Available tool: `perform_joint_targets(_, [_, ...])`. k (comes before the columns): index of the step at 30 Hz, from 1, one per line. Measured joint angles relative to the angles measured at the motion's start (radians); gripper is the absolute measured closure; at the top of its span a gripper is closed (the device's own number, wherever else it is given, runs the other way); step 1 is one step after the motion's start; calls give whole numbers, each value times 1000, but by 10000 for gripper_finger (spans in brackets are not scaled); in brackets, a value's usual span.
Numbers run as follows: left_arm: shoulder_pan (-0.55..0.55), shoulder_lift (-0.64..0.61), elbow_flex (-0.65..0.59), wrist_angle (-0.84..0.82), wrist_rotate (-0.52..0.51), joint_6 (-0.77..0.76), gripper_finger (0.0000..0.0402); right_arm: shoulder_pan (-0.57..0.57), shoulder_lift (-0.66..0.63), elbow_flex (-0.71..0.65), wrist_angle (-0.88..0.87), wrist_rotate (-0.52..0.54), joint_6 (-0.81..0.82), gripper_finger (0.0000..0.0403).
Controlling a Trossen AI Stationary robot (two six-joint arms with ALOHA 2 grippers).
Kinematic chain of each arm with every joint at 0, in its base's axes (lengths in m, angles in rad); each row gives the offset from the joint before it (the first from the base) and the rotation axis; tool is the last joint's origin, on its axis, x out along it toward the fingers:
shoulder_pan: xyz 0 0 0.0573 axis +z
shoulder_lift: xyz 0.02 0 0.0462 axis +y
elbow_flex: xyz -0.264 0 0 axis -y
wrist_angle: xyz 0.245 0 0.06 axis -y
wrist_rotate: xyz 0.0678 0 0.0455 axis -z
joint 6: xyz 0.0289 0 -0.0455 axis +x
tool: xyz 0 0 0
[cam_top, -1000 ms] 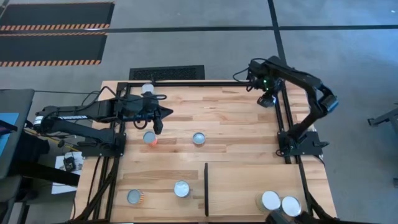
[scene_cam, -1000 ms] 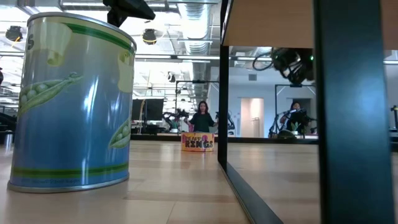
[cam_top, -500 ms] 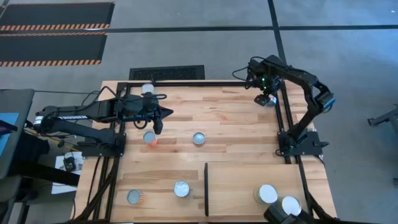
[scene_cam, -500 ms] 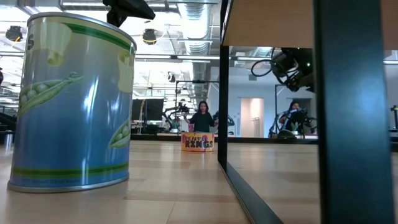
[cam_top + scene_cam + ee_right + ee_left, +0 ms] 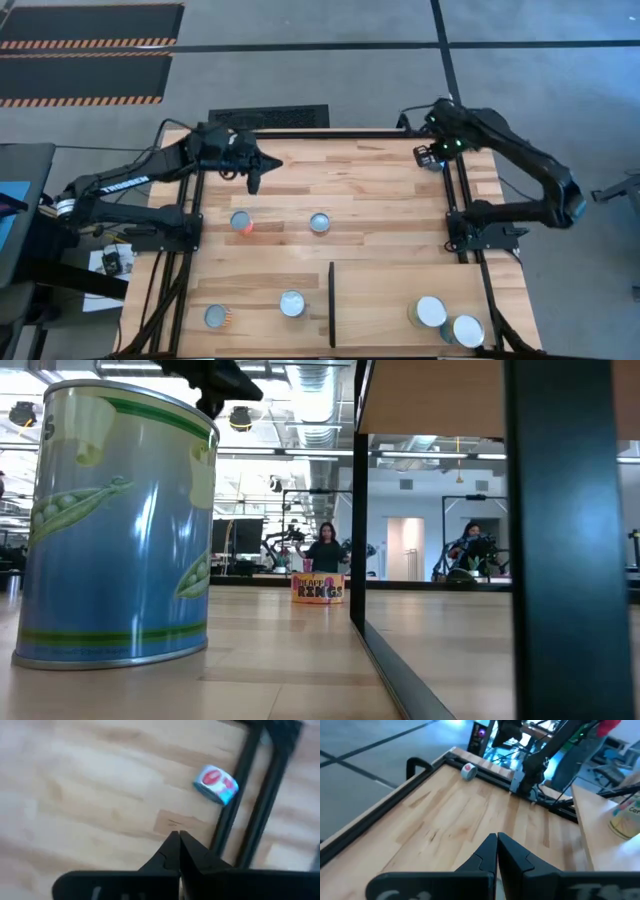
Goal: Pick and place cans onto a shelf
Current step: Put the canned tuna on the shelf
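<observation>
Two white-topped round tins [image 5: 432, 312] standing on the pale wooden shelf section [image 5: 385, 300] beyond the thin black divider [image 5: 331, 303], well apart from both pincers; several more small cans loose on the plank tabletop [image 5: 370, 195], the orange-labelled one [image 5: 240, 222] near the left gripper [image 5: 253, 185]. Left gripper raised over the table's far part, fingers pressed together, empty. Right gripper [image 5: 178, 838] at the far right edge, fingers pressed together, empty, near a small blue-and-white tin with red pictures [image 5: 216, 783] beside the black frame rail [image 5: 231, 815].

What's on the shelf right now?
Two white-topped cans stand touching near the shelf's outer corner. Neither end effector is over it. The low view shows no more.
</observation>
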Motion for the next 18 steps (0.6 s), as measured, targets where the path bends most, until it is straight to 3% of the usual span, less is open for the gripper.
perform_joint_targets(8, [123, 100, 0, 21, 89, 44, 401, -13, -57, -235, 192, 136, 503, 399])
perform_joint_targets(12, [157, 108, 0, 15, 131, 65, 402, -54, -57, -334, 321, 132, 613, 399])
perform_joint_targets(18, [197, 108, 0, 11, 145, 66, 401, -136, -43, -404, 383, 117, 709, 400])
